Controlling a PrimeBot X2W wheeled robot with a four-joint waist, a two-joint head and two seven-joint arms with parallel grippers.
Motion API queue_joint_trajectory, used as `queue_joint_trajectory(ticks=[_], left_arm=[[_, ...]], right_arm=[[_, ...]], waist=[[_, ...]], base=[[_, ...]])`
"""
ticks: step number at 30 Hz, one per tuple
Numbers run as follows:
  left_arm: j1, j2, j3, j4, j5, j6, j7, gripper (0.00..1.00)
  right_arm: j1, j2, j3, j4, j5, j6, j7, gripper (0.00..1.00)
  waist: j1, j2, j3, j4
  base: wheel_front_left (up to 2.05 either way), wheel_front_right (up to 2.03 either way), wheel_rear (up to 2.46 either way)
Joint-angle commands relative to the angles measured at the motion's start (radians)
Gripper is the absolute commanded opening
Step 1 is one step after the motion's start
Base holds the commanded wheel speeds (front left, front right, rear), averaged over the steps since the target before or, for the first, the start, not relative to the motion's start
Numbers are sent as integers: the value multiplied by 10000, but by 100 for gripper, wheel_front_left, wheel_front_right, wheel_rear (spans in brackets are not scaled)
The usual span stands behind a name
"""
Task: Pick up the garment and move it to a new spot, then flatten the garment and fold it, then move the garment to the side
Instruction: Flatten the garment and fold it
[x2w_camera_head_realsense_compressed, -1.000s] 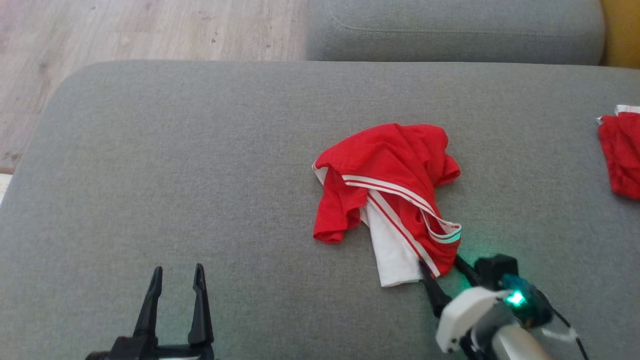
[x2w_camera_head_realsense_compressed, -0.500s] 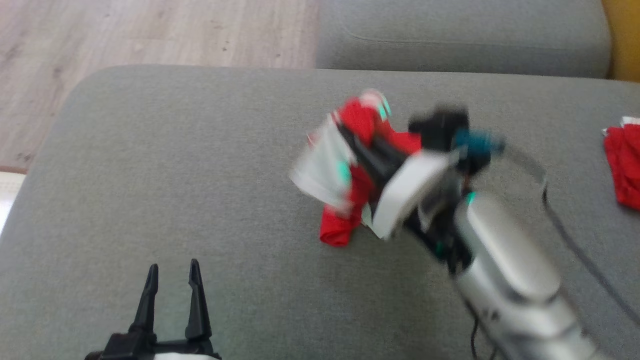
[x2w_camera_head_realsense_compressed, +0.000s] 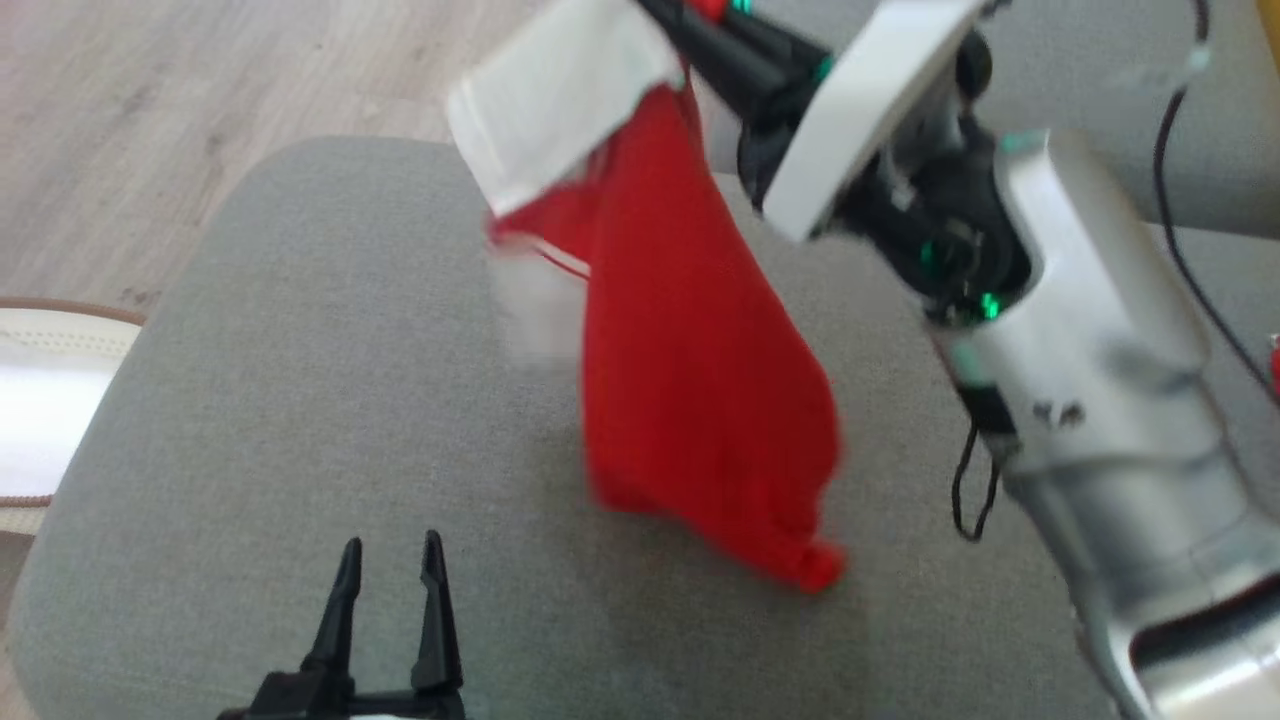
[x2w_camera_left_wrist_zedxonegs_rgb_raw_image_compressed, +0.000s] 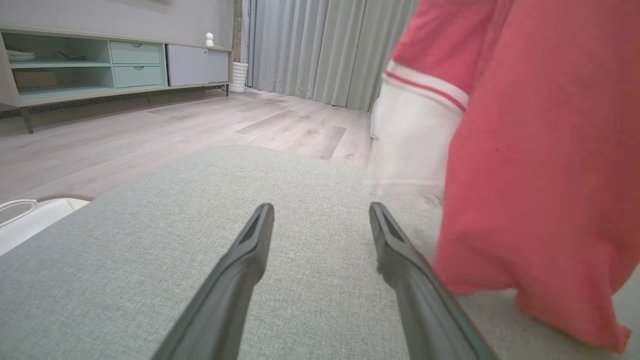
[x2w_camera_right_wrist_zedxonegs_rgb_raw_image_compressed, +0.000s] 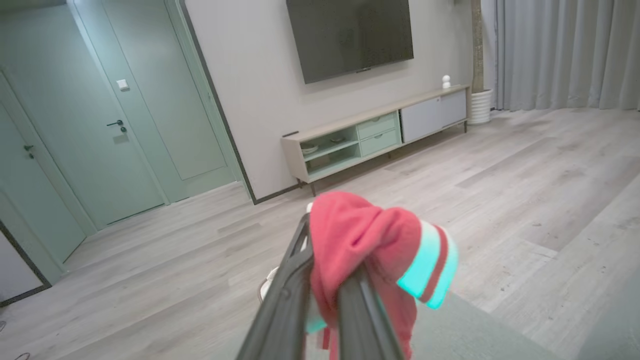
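Observation:
The garment (x2w_camera_head_realsense_compressed: 690, 370) is red with white panels and red-and-white stripes. It hangs in the air above the grey sofa cushion (x2w_camera_head_realsense_compressed: 300, 400), and its lower end reaches down close to the fabric. My right gripper (x2w_camera_head_realsense_compressed: 690, 25) is shut on the garment's top edge, high at the top of the head view. In the right wrist view a bunch of the garment (x2w_camera_right_wrist_zedxonegs_rgb_raw_image_compressed: 370, 245) sits pinched between the two fingers. My left gripper (x2w_camera_head_realsense_compressed: 388, 575) stands open low at the front left, with nothing in it. In the left wrist view the garment (x2w_camera_left_wrist_zedxonegs_rgb_raw_image_compressed: 530, 165) hangs to the right of the open left gripper (x2w_camera_left_wrist_zedxonegs_rgb_raw_image_compressed: 320, 215).
Wood floor (x2w_camera_head_realsense_compressed: 200, 80) lies beyond the cushion's far left edge. A white object with a brown rim (x2w_camera_head_realsense_compressed: 50, 380) sits on the floor at the left. A second grey cushion (x2w_camera_head_realsense_compressed: 1230, 150) lies behind my right arm. A TV cabinet (x2w_camera_right_wrist_zedxonegs_rgb_raw_image_compressed: 380, 135) stands against the far wall.
My right gripper shut on the garment's near edge and lifted it off the cushion, up and away from me. The head camera has shifted. My left gripper has stayed open.

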Motion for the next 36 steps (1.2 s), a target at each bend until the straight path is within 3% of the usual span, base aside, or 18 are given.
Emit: queue_joint_trajectory(ticks=[1,8,13,20,26,29,35,36], left_arm=[[-237,-47,202,-267,-95,58,-95,100],[-103,-47,164,-367,-112,196,-95,100],[97,-47,335,-514,-120,296,-95,100],[-43,-47,471,-607,-22,247,-95,100],[-335,-47,562,-570,149,61,-95,100],[-546,-47,594,-516,223,-46,-95,100],[-860,-47,555,-453,307,-162,-95,100],[-893,-47,545,-447,311,-170,-95,100]], right_arm=[[-797,162,28,-107,185,-7,-190,0],[-1442,162,-534,1447,1024,-7,-744,0],[494,162,-1471,2219,797,-7,-9,0],[2988,-208,-3271,1592,-143,-7,1558,0],[4779,-1161,-4748,213,-874,-7,3645,0],[5216,-1522,-5405,40,-1551,-7,4134,0],[5372,-1621,-5938,454,-3092,-7,4369,0],[5322,-1653,-5885,531,-3432,-7,4238,31]], waist=[[0,0,-81,78],[0,0,-202,35],[0,0,-211,-343],[0,0,182,-917],[0,0,636,-1364],[0,0,847,-1451],[0,0,1202,-1472],[0,0,1245,-1467]], base=[[0,0,0],[0,0,0],[0,0,0],[0,0,0],[0,0,0],[0,0,0],[0,0,0],[0,0,0]])
